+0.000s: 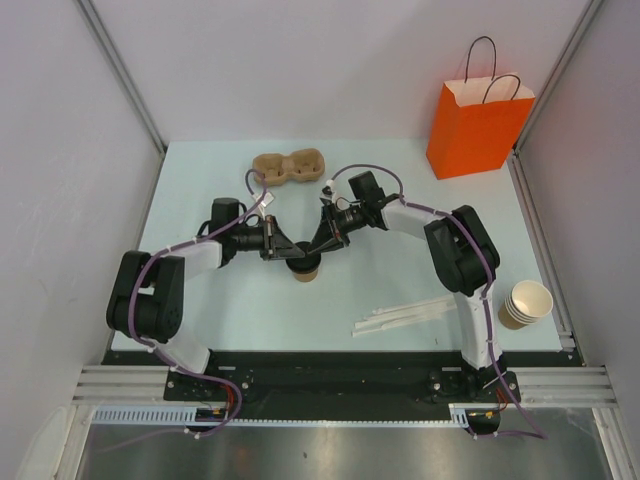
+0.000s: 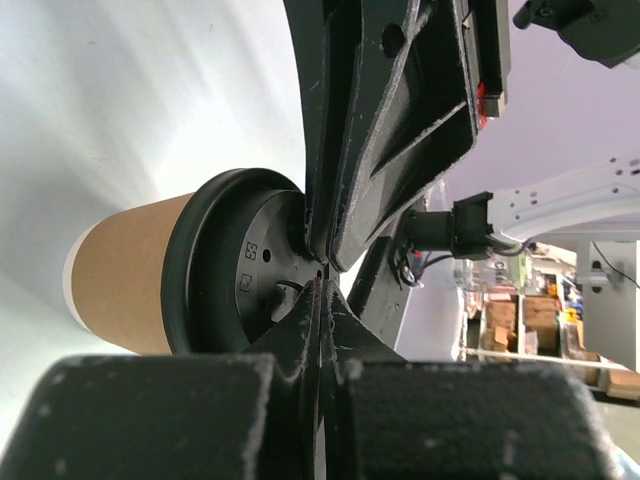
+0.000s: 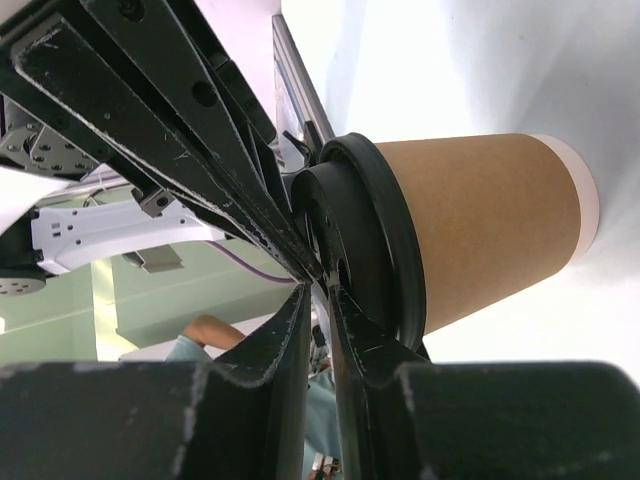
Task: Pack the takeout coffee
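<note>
The takeout coffee (image 1: 306,270), a tan paper cup with a black lid, stands on the table between the two arms. My left gripper (image 1: 294,254) and right gripper (image 1: 318,248) meet right above it, fingertips on the lid. In the left wrist view my left gripper (image 2: 322,285) is shut, its tips against the black lid (image 2: 225,265). In the right wrist view my right gripper (image 3: 322,285) is closed to a thin slit, tips against the lid (image 3: 365,250) of the cup (image 3: 480,225). The orange bag (image 1: 478,128) stands at the far right.
A brown pulp cup carrier (image 1: 290,166) lies at the back middle. A stack of lidless paper cups (image 1: 526,303) lies at the right edge. White wrapped sticks (image 1: 405,317) lie near the front right. White walls enclose the table.
</note>
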Robot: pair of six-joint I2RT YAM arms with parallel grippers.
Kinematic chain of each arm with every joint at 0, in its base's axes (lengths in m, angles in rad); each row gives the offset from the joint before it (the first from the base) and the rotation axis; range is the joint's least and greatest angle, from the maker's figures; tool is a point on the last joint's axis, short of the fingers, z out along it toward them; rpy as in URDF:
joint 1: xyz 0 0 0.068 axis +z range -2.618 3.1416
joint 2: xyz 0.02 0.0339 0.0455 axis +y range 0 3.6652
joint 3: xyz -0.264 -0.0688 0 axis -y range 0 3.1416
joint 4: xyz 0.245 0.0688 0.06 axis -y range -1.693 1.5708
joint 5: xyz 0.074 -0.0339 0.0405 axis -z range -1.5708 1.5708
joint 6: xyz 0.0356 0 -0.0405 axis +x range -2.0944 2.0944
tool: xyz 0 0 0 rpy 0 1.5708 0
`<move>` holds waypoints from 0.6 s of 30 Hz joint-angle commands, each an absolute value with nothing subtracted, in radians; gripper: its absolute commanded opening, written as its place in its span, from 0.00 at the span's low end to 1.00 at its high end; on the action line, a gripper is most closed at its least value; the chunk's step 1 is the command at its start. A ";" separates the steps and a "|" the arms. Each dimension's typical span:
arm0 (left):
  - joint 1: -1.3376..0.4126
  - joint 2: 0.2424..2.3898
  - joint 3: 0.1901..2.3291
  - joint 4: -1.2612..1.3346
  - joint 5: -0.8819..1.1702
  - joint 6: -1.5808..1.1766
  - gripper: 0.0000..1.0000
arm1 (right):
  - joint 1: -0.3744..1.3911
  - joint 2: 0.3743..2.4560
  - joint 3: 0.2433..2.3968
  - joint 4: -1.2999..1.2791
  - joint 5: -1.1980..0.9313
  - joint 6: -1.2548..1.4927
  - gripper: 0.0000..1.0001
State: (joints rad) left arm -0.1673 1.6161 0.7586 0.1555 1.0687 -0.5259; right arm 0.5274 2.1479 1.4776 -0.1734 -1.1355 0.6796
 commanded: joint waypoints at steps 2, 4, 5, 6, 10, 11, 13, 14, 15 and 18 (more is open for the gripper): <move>-0.161 1.730 0.713 0.040 0.933 -0.417 0.00 | 0.500 2.284 1.431 -0.341 -0.899 0.558 0.19; -0.158 1.753 0.712 0.034 0.922 -0.413 0.00 | 0.495 2.299 1.431 -0.344 -0.894 0.558 0.19; -0.160 1.762 0.712 0.032 0.917 -0.411 0.00 | 0.494 2.302 1.431 -0.344 -0.891 0.557 0.19; -0.160 1.769 0.715 0.025 0.911 -0.408 0.00 | 0.489 2.310 1.431 -0.347 -0.885 0.555 0.19; -0.160 1.790 0.727 0.009 0.899 -0.397 0.00 | 0.486 2.309 1.431 -0.347 -0.890 0.554 0.18; -0.160 1.786 0.730 0.009 0.905 -0.397 0.00 | 0.488 2.303 1.433 -0.342 -0.893 0.554 0.18; -0.160 1.772 0.735 0.021 0.914 -0.413 0.00 | 0.498 2.275 1.433 -0.302 -0.934 0.564 0.18; -0.160 1.750 0.738 0.031 0.949 -0.423 0.00 | 0.505 2.263 1.433 -0.285 -0.955 0.574 0.18; -0.161 1.737 0.742 0.060 0.966 -0.436 0.00 | 0.512 2.250 1.434 -0.241 -0.997 0.596 0.19; -0.173 1.658 0.759 0.103 1.003 -0.463 0.00 | 0.546 2.185 1.442 -0.137 -1.055 0.647 0.21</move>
State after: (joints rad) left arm -0.1520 1.6760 0.7971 0.1402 1.1667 -0.5320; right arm 0.5232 2.1742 1.4963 -0.1646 -1.2049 0.6598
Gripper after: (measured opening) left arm 0.003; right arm 0.190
